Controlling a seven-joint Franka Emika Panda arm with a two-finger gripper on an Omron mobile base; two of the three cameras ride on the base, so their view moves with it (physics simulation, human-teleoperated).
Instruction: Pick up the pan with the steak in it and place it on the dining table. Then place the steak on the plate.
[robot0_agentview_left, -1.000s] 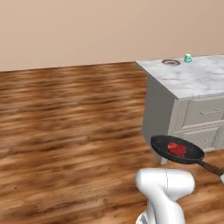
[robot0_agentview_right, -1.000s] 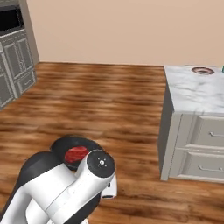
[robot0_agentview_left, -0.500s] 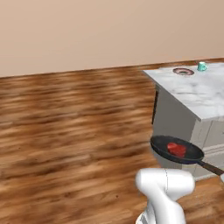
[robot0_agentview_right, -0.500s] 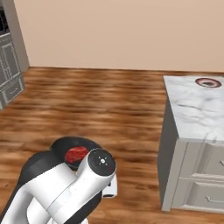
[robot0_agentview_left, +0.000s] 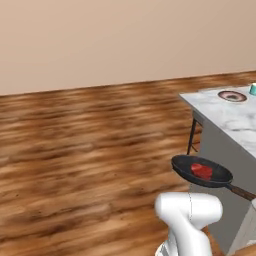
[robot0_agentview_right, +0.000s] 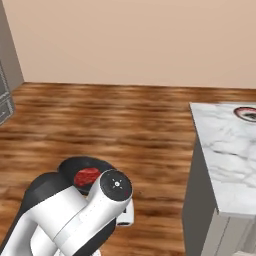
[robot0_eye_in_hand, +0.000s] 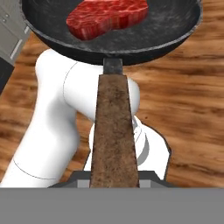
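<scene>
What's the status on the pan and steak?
Gripper shut on the pan handle. Steak in the pan, held above the floor. Dining table with plate ahead right, nothing between.

No legible text, label, brand, number or sign was present on any surface or object in the three views.

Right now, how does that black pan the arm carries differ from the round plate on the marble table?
The pan is black with a long brown handle; the plate has a dark red rim and no handle. The pan is held up over the wood floor; the plate rests on the dining table. The pan holds the steak; the plate looks bare. Both are round.
</scene>
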